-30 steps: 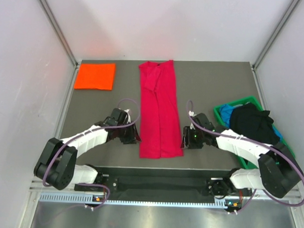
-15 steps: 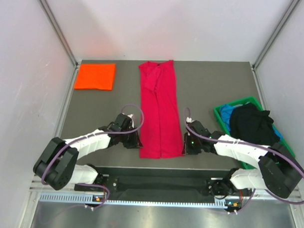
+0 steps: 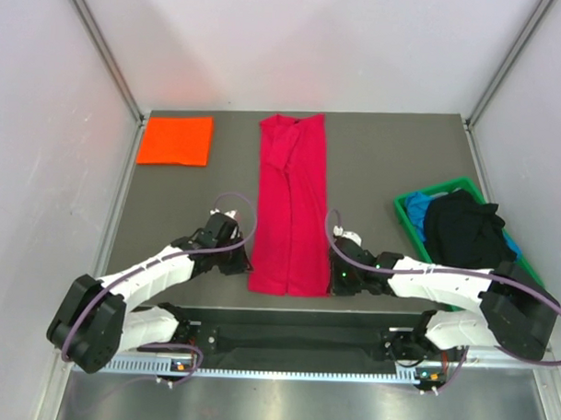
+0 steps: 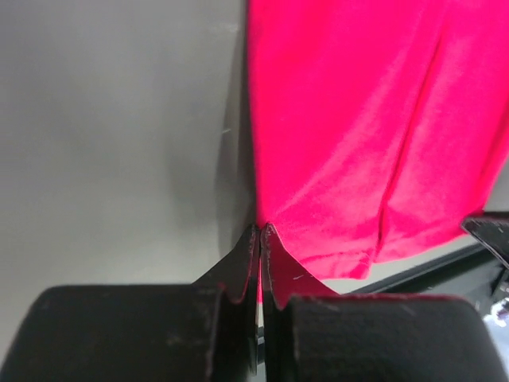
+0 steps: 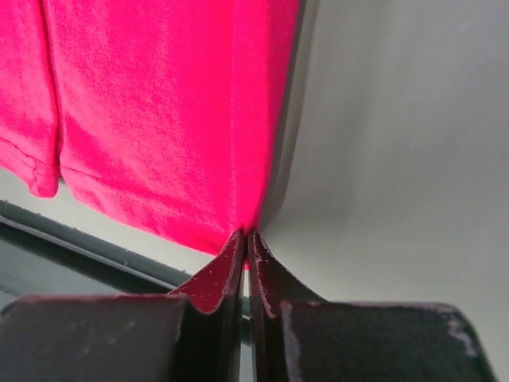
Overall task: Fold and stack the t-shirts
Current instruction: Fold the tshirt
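A crimson-red t-shirt (image 3: 292,206) lies as a long narrow strip down the middle of the table, sleeves folded in. My left gripper (image 3: 249,264) is shut on the strip's left edge near the hem; in the left wrist view the gripper (image 4: 261,229) pinches red cloth (image 4: 350,127) at its tips. My right gripper (image 3: 331,276) is shut on the strip's right edge near the hem, and in its wrist view the gripper (image 5: 245,235) nips the cloth (image 5: 151,103). A folded bright orange t-shirt (image 3: 176,140) lies at the far left corner. Black (image 3: 462,227) and blue (image 3: 416,208) t-shirts fill the bin.
A green plastic bin (image 3: 405,208) stands at the right side of the table. White walls close in the left, back and right. The table's near edge (image 3: 291,307) runs just below the shirt's hem, with the arm bases behind it.
Both grippers moved in towards the near corners of the red t-shirt and closed on its side edges. The strip's near end has shifted slightly left.
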`<state>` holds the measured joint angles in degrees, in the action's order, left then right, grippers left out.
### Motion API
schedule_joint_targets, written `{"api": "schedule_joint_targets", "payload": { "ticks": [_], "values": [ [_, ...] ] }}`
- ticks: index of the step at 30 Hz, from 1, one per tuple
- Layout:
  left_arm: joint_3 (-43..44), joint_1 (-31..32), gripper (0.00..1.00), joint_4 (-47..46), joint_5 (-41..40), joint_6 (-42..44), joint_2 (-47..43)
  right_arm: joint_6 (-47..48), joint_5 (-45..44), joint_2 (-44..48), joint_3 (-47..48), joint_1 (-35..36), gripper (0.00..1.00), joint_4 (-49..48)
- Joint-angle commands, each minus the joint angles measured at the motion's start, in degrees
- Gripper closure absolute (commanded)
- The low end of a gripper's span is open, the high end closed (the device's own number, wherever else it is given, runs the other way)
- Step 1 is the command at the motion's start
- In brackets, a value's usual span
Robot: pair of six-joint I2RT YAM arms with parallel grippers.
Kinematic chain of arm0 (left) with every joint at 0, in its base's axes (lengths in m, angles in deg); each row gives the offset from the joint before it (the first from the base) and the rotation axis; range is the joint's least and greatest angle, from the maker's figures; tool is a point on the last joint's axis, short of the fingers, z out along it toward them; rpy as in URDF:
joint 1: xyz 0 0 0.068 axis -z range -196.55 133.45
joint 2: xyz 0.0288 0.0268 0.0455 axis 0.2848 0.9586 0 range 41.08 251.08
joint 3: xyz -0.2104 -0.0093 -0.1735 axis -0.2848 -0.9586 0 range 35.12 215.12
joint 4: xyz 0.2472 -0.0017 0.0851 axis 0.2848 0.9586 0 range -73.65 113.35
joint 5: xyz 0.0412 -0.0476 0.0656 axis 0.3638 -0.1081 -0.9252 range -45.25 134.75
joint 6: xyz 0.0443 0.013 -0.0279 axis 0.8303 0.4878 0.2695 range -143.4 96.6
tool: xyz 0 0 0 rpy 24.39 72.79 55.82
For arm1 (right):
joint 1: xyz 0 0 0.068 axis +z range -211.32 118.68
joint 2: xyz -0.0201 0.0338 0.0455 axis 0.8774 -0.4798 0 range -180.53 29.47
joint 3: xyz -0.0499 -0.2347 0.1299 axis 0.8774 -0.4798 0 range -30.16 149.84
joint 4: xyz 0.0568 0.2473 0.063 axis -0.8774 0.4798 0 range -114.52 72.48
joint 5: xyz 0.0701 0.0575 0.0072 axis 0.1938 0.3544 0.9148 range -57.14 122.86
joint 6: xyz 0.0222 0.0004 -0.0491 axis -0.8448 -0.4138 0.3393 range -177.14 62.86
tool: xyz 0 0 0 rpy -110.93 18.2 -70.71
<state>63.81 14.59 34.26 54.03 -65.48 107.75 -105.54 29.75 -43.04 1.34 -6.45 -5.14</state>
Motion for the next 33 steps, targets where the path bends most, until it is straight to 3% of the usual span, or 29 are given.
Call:
{"api": "schedule_joint_targets", "payload": {
  "ticks": [1, 2, 3, 7, 12, 17, 23, 26, 33],
  "values": [
    [-0.2, 0.2, 1.0, 4.3, -3.6, -0.4, -0.8, -4.4, -2.7, 0.2, 0.1, 2.3, 0.92, 0.4],
    [-0.4, 0.2, 0.98, 4.3, -3.4, -0.6, -0.8, -4.6, -3.0, 0.4, 0.7, 2.5, 0.91, 1.1],
    [-0.6, 0.2, 0.88, 4.3, -3.2, -1.0, -1.1, -4.7, -3.5, 0.6, 1.1, 2.9, 0.89, 1.6],
    [-0.4, 0.2, 0.75, 5.7, -3.6, -1.9, -3.5, -4.4, -6.3, 1.8, 4.5, 2.9, 0.69, 7.8],
    [3.8, 0.1, 0.67, 8.4, -4.0, -1.7, -7.2, -0.9, -10.8, 2.6, 11.1, 1.4, 0.66, 13.2],
    [12.3, -4.1, 0.61, 4.2, -4.5, 2.6, -6.1, 6.6, -13.2, -5.1, 26.7, -3.9, 0.63, 15.2],
    [21.8, -18.1, 0.63, -12.1, 7.5, 1.1, 6.3, 13.5, -14.9, -8.8, 35.6, -8.8, 0.63, 16.2],
    [27.4, -19.4, 0.59, -21.2, 7.5, -0.1, 14.3, 15.9, -12.5, -6.3, 33.5, -12.7, 0.62, 12.7],
    [42.6, -19.7, 0.56, -32.3, 9.7, -3.7, 34.9, 20.2, -4.9, -1.9, 28.2, -19.0, 0.6, 6.0]
  ]
}}
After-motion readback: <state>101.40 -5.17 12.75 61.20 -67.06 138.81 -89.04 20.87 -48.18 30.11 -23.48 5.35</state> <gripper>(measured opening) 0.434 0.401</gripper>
